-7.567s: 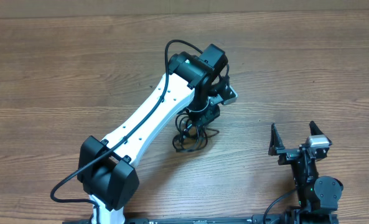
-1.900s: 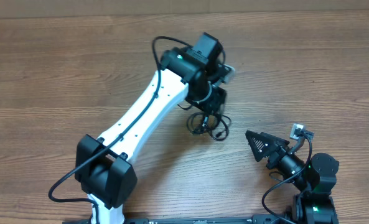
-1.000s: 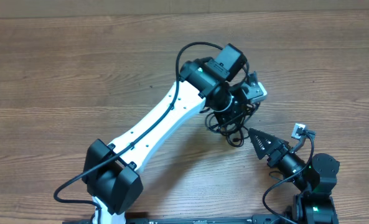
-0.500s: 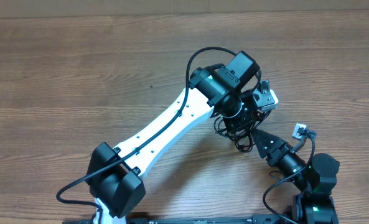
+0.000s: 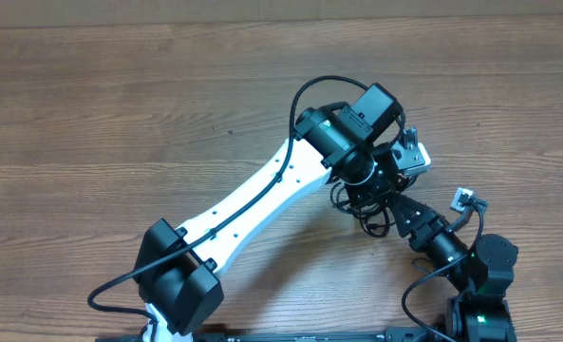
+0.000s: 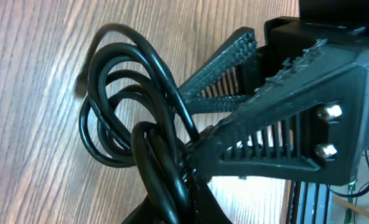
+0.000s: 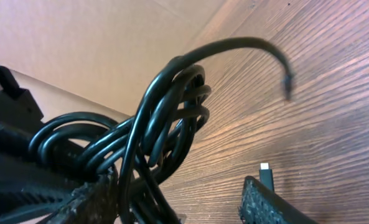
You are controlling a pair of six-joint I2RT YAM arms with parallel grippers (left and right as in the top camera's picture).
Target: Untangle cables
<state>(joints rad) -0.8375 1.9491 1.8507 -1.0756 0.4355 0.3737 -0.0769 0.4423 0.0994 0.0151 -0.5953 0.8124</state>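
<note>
- Since half a second ago, the left gripper [image 5: 371, 180] has carried its load a little further toward 3 o'clock, closing on the right gripper [image 5: 397, 207]. Several seconds back the load hung nearer the middle of the table [image 5: 91, 114], with the right gripper standing apart at 4 o'clock.
- Left gripper: jaws clamped together on the cables [image 5: 362, 214], holding the bundle where its strands gather.
- From that pinch the cables fan out in several black loops. In the left wrist view they curl toward 10 o'clock over the wood.
- Right gripper: its ribbed fingers [image 7: 268, 202] stand apart, pushed in around the bundle from 4 o'clock. The loops sit between them, crowded against the finger at 7 o'clock in the right wrist view, and bare wood shows before the other finger. Whether a finger presses a strand I cannot tell.
- One loose end [image 7: 234, 42] arcs up out of the bundle and hooks down toward 2 o'clock in that view.
- Seen from overhead, both grippers and the cables meet right of the table's centre, toward 4 o'clock.
- Behind them, the white left arm [image 5: 253, 204] stretches back to 7 o'clock. The black right arm [image 5: 476, 266] sits at 5 o'clock.
</note>
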